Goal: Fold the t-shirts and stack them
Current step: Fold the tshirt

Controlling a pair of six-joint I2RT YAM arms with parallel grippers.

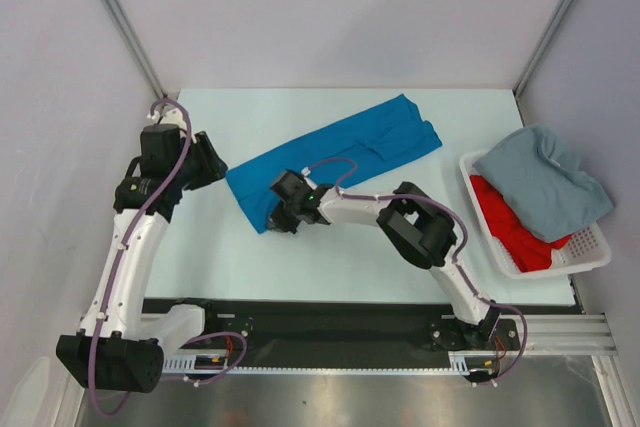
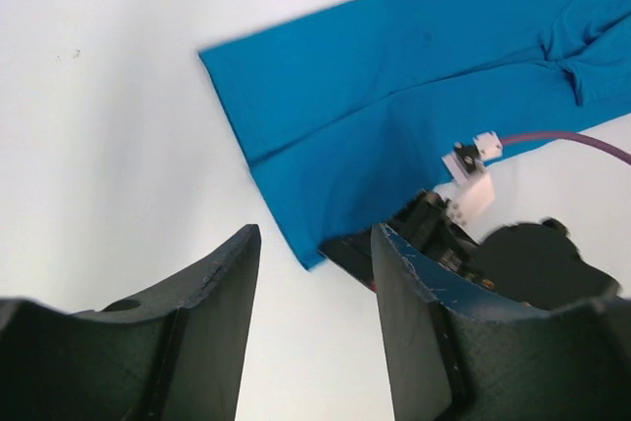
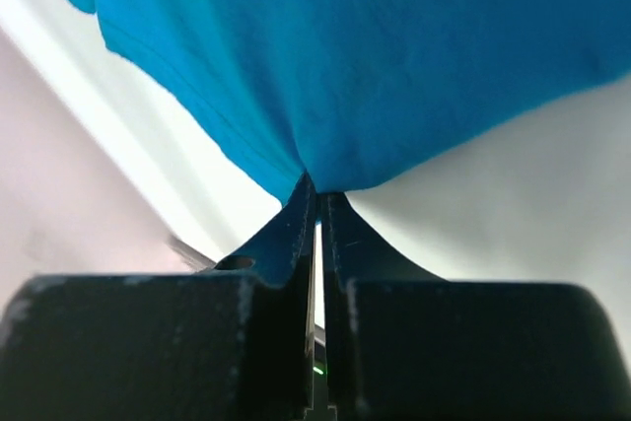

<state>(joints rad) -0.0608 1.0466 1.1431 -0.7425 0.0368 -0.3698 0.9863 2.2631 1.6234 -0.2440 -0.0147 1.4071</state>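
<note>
- Top view: the bright blue t-shirt (image 1: 345,150) lies flat on the table (image 1: 300,262) as a long band near the centre, running from its 8 o'clock end to its 2 o'clock end.
- The right gripper (image 1: 274,211) sits at the shirt's 8 o'clock end, on the corner nearest the arm bases.
- The left gripper (image 1: 214,161) hovers at 9 o'clock of that same end, just beside the cloth; from here I cannot tell whether they touch.
- At the table's 3 o'clock edge stands a white slatted basket (image 1: 592,257), only a small gap away from the blue shirt. The red t-shirt (image 1: 505,222) is inside it, with the pale grey-blue t-shirt (image 1: 545,182) heaped on top.
- Left wrist view: the left gripper (image 2: 315,239) has its jaws apart with nothing between them. The bright blue t-shirt (image 2: 394,96) spreads towards 1 o'clock. The right gripper (image 2: 414,229) meets the shirt's near corner, and a purple cable (image 2: 562,140) trails away at 3 o'clock.
- Right wrist view: the right gripper (image 3: 315,194) is pinched closed on the hem of the bright blue t-shirt (image 3: 375,46), and the cloth fans out towards 12 o'clock.
</note>
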